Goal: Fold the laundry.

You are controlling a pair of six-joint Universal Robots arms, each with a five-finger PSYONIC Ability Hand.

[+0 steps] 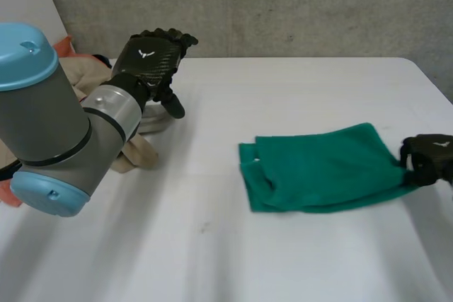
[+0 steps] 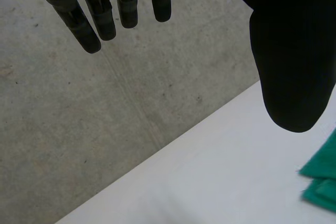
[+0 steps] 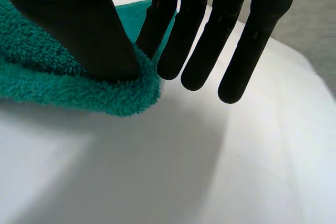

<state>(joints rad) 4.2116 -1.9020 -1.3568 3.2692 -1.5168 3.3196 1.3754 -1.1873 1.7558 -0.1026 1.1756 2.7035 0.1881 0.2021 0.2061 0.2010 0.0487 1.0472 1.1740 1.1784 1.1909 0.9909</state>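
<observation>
Head view: we are mid-fold, our right hand [image 1: 428, 159] holding the green towel [image 1: 318, 171] near the table's [image 1: 212, 245] right edge. Left wrist view: our left hand [image 2: 100, 14] is held level above the table, open, empty. Right wrist view: we are pinching the towel's end, which probably needs carrying leftward next.

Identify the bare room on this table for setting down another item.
Free on the table: the near strip before the green towel; the gap between the beige laundry pile and the towel; the far strip behind it. Crowded: the left side, with pile and left hand; the towel's right corner, pinched by the right hand.
</observation>
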